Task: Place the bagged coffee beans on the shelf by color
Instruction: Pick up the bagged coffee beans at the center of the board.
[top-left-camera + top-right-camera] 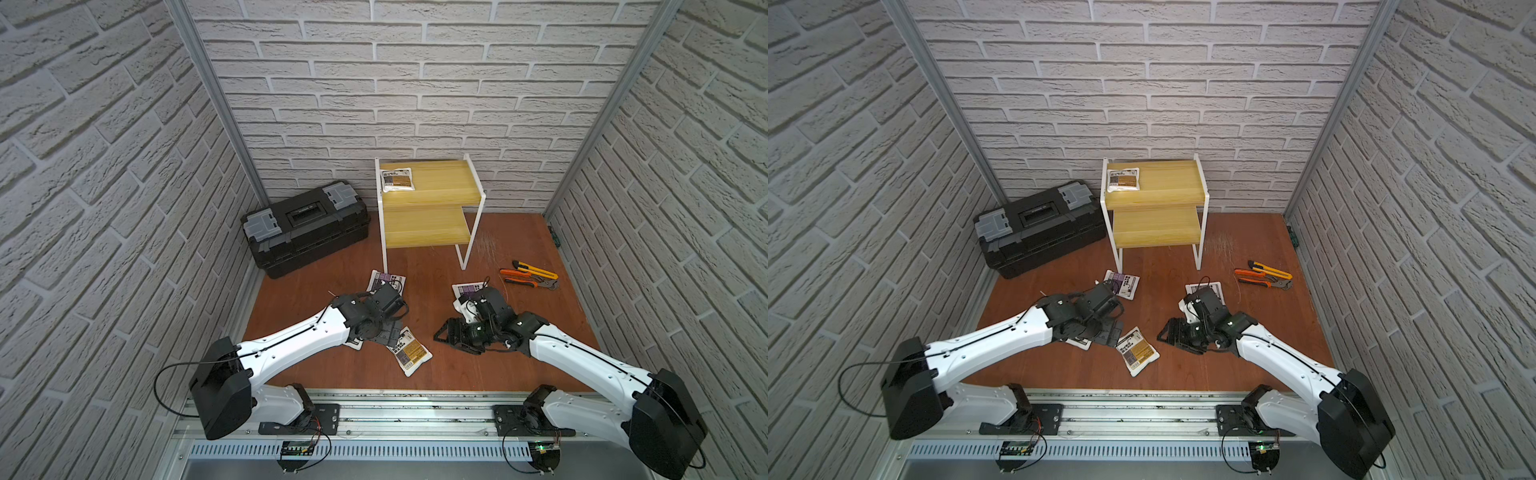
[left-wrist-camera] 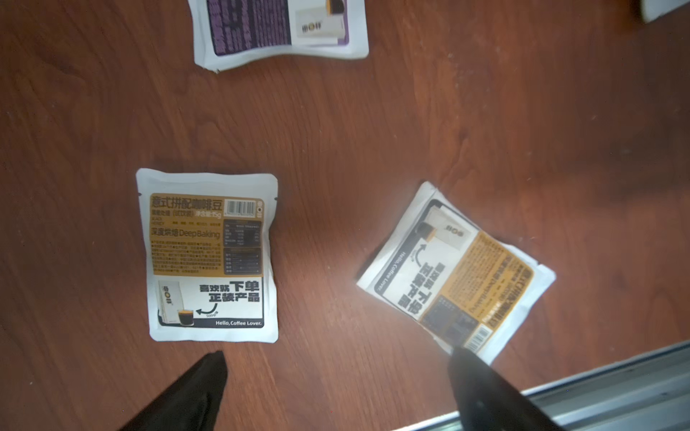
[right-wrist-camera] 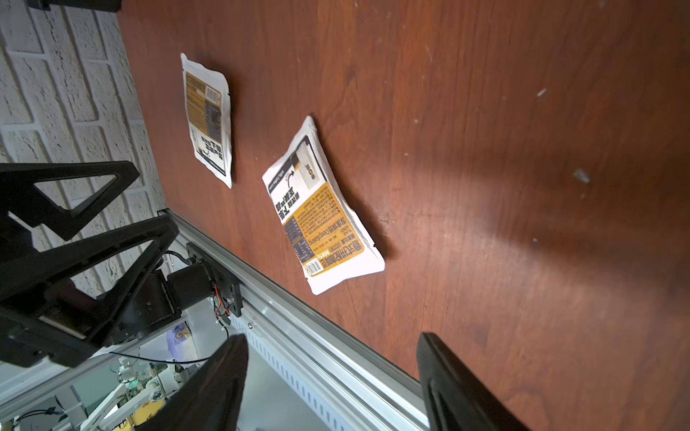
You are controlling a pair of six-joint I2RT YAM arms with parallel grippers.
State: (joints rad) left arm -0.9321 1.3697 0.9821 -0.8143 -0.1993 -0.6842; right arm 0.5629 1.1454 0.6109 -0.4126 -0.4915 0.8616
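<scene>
Pouches: 5 total, only 1 on the shelf so far. That shelved orange pouch lies flat on the top board, well beyond both grippers.

The left gripper hangs over the brown table, jaws spread wide with nothing between them. The straight orange pouch lies just past 1 fingertip. The other fingertip overlaps a corner of the tilted orange pouch, can't tell if it touches. The left purple pouch sits farther ahead.

The right gripper is partly open and empty too, with the tilted one out in front. The right purple pouch lies partly under that arm's wrist.

A toolbox sits well off to the left gripper's left. Pliers and a utility knife are well off to the right gripper's right.
</scene>
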